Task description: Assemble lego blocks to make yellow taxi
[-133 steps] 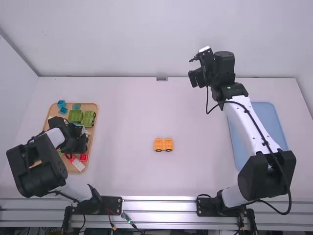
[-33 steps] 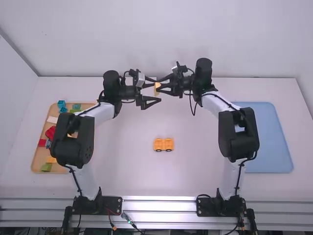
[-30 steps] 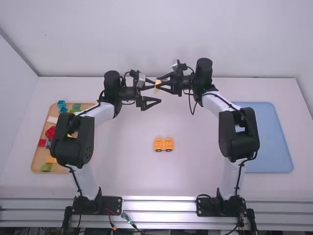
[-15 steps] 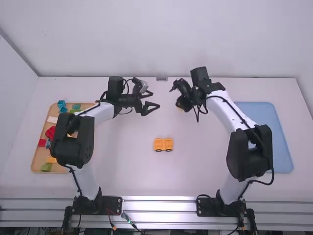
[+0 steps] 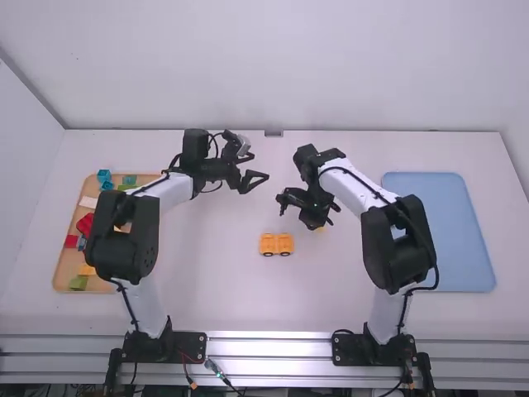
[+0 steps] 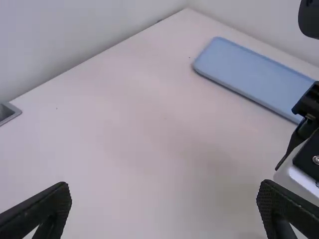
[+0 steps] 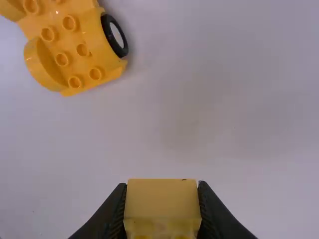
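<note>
An orange-yellow car base (image 5: pixel 276 245) with black wheels stands on the middle of the table; its studded top (image 7: pixel 70 47) faces up in the right wrist view. My right gripper (image 5: pixel 316 223) is just beyond the base and to its right. In the right wrist view my right gripper (image 7: pixel 162 199) is shut on a yellow block (image 7: pixel 162 204), apart from the base. My left gripper (image 5: pixel 258 169) stands open above the far part of the table, and in the left wrist view my left gripper (image 6: pixel 164 199) has nothing between its widely spread fingers.
A wooden tray (image 5: pixel 61 269) with red, green, blue, white and yellow blocks lies at the left, partly under the left arm. At the right is a flat blue tray (image 5: pixel 455 236), beside the right arm.
Both grippers were close together, the right one at the yellow block. The right one has since carried it toward the near side, to beside the car base. The left one has drawn back slightly.
</note>
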`<state>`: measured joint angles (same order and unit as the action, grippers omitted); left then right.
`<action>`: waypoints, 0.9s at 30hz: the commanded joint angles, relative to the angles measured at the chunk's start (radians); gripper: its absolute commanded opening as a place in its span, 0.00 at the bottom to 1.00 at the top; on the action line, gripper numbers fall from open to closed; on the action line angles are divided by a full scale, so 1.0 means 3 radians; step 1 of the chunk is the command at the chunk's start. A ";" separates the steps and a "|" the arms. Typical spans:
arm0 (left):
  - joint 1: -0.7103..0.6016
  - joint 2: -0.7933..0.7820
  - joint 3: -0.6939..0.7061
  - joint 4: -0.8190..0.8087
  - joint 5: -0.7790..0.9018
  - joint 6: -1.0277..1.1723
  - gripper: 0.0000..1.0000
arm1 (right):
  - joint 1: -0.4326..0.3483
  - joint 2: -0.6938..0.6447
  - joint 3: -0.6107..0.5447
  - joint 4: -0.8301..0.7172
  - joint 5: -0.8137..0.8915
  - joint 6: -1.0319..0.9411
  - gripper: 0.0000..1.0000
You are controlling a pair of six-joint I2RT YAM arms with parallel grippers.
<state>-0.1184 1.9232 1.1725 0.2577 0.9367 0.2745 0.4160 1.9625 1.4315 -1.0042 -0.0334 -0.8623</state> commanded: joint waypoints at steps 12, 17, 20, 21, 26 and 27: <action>0.0286 0.0015 0.0046 -0.0003 0.0217 0.0013 0.99 | 0.0175 0.0010 -0.0754 0.0561 -0.0053 -0.0173 0.00; 0.0357 0.0017 0.0046 -0.0103 0.0336 0.0014 0.99 | 0.0196 0.0010 -0.0880 0.0839 0.0169 -0.0018 0.12; 0.0348 0.0017 0.0046 -0.0159 0.0332 0.0014 0.99 | 0.0155 0.0010 -0.0916 0.0918 0.0217 0.0099 0.98; 0.0361 0.0017 0.0046 -0.0170 0.0328 0.0014 0.99 | 0.0132 0.0009 -0.0896 0.0918 0.0215 0.0161 0.99; 0.0346 0.0017 0.0046 -0.0174 0.0224 0.0010 0.99 | 0.0028 -0.0121 -0.0596 0.0738 -0.0120 0.0174 0.99; 0.0346 0.0017 0.0046 -0.0174 0.0226 0.0011 0.99 | 0.0018 -0.0151 -0.0573 0.0708 -0.0172 0.0136 0.99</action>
<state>-0.0158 1.9232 1.1728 0.2054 0.9974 0.2741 0.4335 1.9610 1.2022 -0.7776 -0.0170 -0.8188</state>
